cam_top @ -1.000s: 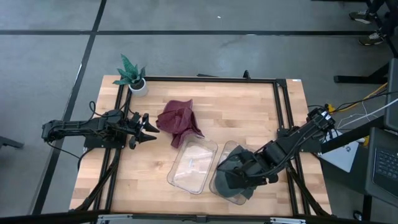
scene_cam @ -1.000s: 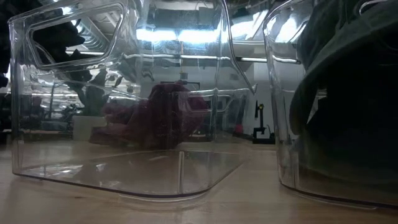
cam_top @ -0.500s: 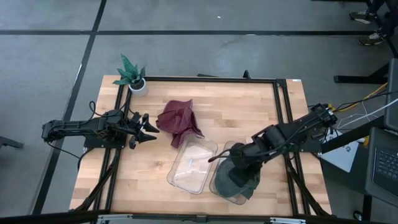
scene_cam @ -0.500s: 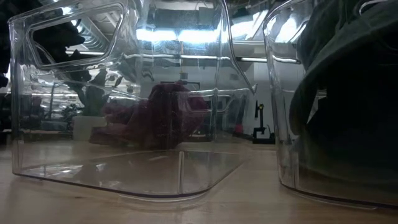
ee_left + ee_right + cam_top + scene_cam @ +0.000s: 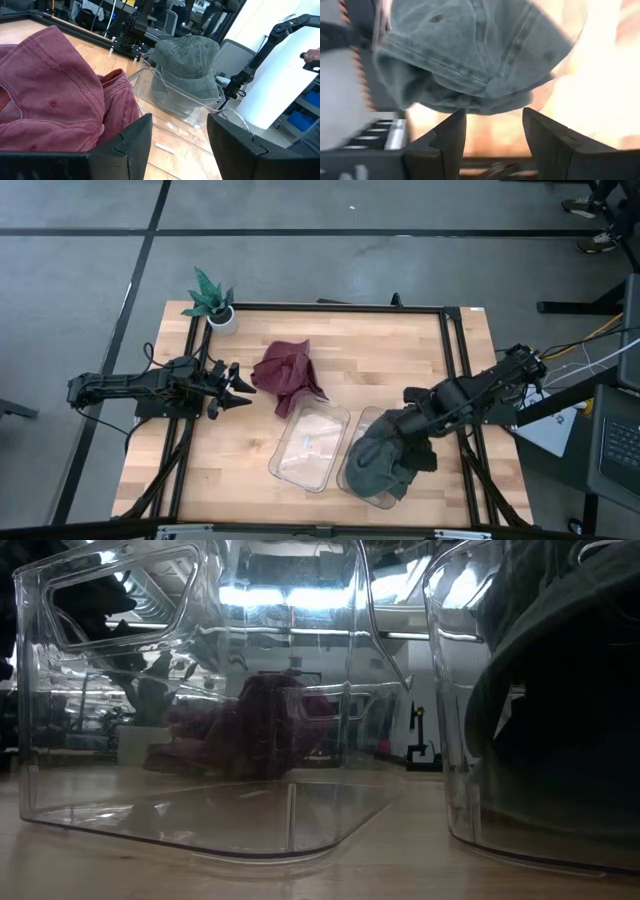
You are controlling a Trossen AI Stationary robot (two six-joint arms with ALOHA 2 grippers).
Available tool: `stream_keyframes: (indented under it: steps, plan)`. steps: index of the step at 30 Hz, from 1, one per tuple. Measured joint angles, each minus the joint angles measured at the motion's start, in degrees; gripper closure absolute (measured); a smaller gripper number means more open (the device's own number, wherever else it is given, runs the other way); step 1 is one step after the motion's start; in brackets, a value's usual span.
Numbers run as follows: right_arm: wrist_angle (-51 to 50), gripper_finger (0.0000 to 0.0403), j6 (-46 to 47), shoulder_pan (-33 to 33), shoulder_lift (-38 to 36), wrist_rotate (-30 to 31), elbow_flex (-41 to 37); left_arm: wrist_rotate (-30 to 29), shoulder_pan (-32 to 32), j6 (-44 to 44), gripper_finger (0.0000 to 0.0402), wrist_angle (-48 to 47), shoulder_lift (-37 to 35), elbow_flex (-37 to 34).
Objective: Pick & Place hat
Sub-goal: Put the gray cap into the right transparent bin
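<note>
A grey hat (image 5: 375, 468) lies crumpled in the right-hand clear bin (image 5: 348, 480) near the table's front edge, its crown up (image 5: 187, 65). My right gripper (image 5: 412, 430) hangs above that bin's far right side, pointing down. It is open (image 5: 492, 120), with the grey hat (image 5: 470, 50) below and nothing between its fingers. A maroon hat (image 5: 288, 375) lies on the table's middle. My left gripper (image 5: 243, 388) is open (image 5: 179, 125), level and just left of the maroon hat (image 5: 50, 95), apart from it.
An empty clear bin (image 5: 290, 467) stands beside the grey hat's bin on its left. A small potted plant (image 5: 212, 302) stands at the far left corner. A black frame rail (image 5: 452, 350) runs along the table's edges.
My right gripper has drawn back level over the grey hat toward the table's right and far side, rolling about its wrist. The grey hat, earlier half covered by the arm, now lies mostly uncovered in its bin.
</note>
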Motion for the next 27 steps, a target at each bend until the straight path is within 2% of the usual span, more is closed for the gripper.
stream_keyframes:
  steps: [6,9,14,18,24,27]
  plan:
    - [-0.2,0.0208,-11.2,2.9,-0.5,11.4,0.0,0.0,0.0,0.0,0.0217,0.0,0.0,0.0]
    - [-0.2,0.0208,-14.3,3.6,-1.4,14.3,0.0,0.0,0.0,0.0,0.0217,0.0,0.0,0.0]
    - [-0.2,0.0208,-12.0,2.8,-3.8,15.0,-1.6,0.0,0.0,0.0,0.0217,0.0,0.0,0.0]
    - [1.0,0.0208,-7.5,0.3,-6.8,15.1,-8.3,0.0,0.0,0.0,0.0217,0.0,0.0,0.0]
    - [17.1,0.0208,-9.7,1.8,-13.2,14.8,-20.3,0.0,0.0,0.0,0.0217,0.0,0.0,0.0]
    - [20.4,0.0208,-11.8,4.2,-16.3,14.8,-24.1,0.0,0.0,0.0,0.0217,0.0,0.0,0.0]
